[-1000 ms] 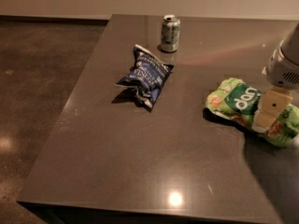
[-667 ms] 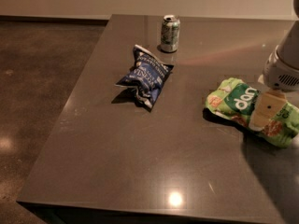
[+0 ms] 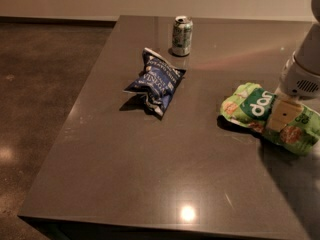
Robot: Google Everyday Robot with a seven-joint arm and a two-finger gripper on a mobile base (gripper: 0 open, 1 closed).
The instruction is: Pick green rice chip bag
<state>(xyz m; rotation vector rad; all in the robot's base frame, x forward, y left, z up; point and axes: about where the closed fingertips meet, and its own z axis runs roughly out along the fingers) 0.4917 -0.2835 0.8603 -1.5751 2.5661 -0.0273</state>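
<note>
- A dark grey table (image 3: 150, 184) fills most of the scene, with a glossy brown floor (image 3: 45, 74) to its left.
- The green rice chip bag (image 3: 248, 105) lies crumpled on the table's right side, near the right edge.
- The robot's gripper (image 3: 283, 120) reaches down from the right and rests on top of this bag, at its right half.
- I cannot tell whether the gripper is grasping the bag or is loose.
- A dark blue snack bag (image 3: 156, 81) lies near the table's middle, well apart from the green one.
- A green-and-white soda can (image 3: 182, 35) stands upright near the far edge, behind the blue bag.
</note>
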